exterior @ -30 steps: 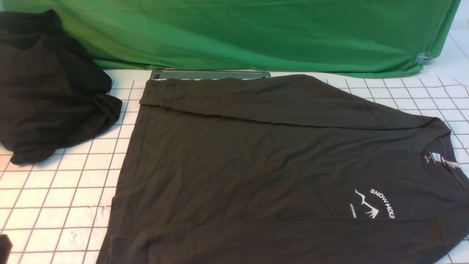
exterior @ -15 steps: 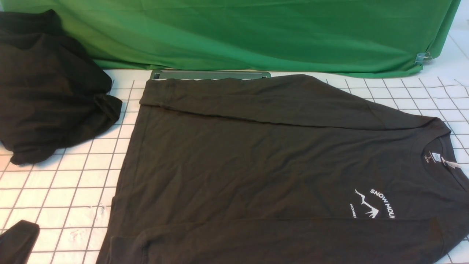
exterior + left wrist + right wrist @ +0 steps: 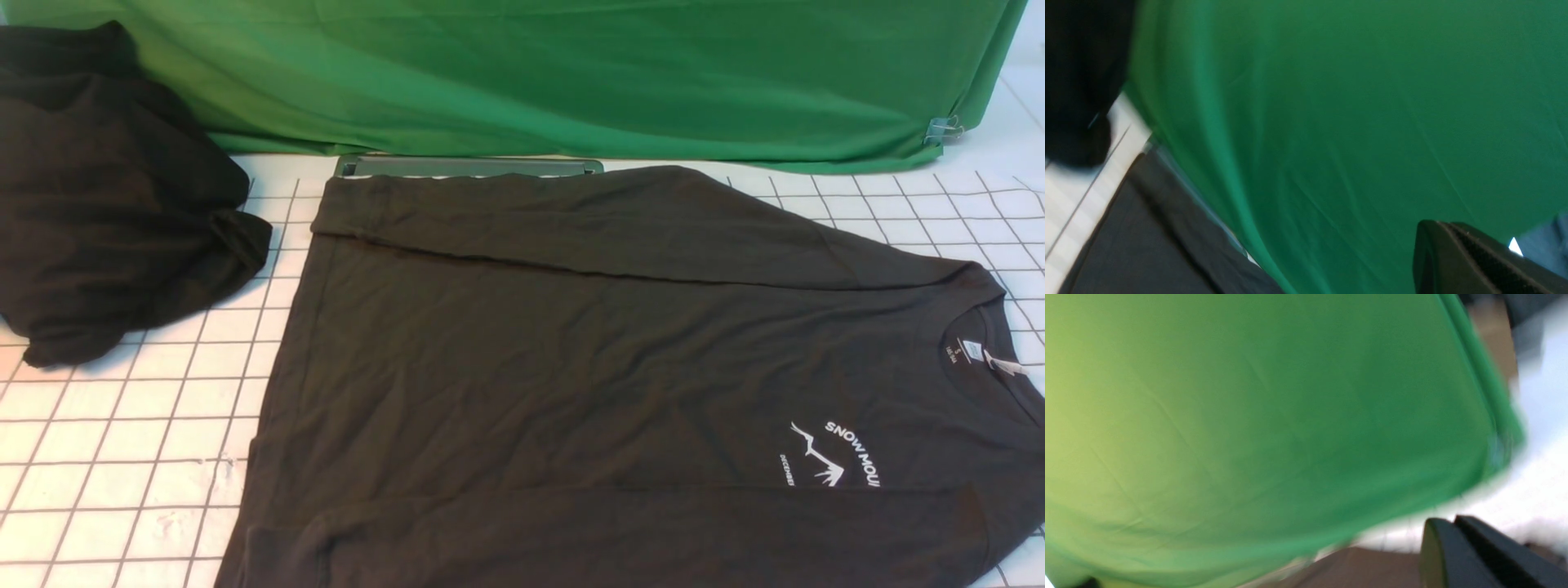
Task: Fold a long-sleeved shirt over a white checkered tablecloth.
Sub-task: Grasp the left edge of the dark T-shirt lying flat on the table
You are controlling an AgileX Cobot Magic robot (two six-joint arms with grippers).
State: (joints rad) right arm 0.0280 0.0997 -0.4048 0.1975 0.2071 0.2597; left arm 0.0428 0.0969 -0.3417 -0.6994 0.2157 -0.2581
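The long-sleeved shirt [image 3: 571,367] lies flat on the white checkered tablecloth [image 3: 147,425], collar to the right, with its white mountain print [image 3: 833,457] and neck tag [image 3: 971,351] showing. One sleeve is folded across the far edge of the body and the other across the near edge. Neither gripper shows in the front view. My left gripper [image 3: 1446,223] is shut and empty, held in the air facing the green sheet, with the shirt's corner [image 3: 1139,237] below it. My right gripper [image 3: 1448,518] is shut too, holding nothing, above the shirt [image 3: 1372,567] and the tablecloth [image 3: 1515,506].
A plain black garment heap [image 3: 106,204] sits at the back left on the tablecloth. A green fabric sheet [image 3: 571,73] hangs along the back, clipped at its right end [image 3: 943,128]. A grey-green bar [image 3: 469,167] lies just behind the shirt's far edge.
A dark shape that stood at the lower left corner of the front view half a second ago has gone out of view. The shirt has not moved.
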